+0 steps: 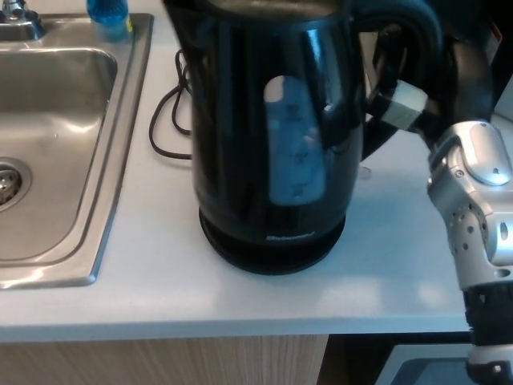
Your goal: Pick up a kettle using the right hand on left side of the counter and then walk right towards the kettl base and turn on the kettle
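The glossy black electric kettle [272, 136] stands upright over its round black base [272, 245] on the white counter [144, 289]. The right hand [417, 88] wraps the handle on the kettle's right side; the switch lies there too, just beside its fingers.

**Count on the worktop**

There was one black kettle [272, 128], one round base [272, 245] under it, one dark cord [164, 128], one steel sink [72, 152] at the left edge, one blue-topped bottle [108, 16] and one robot arm [477, 216].
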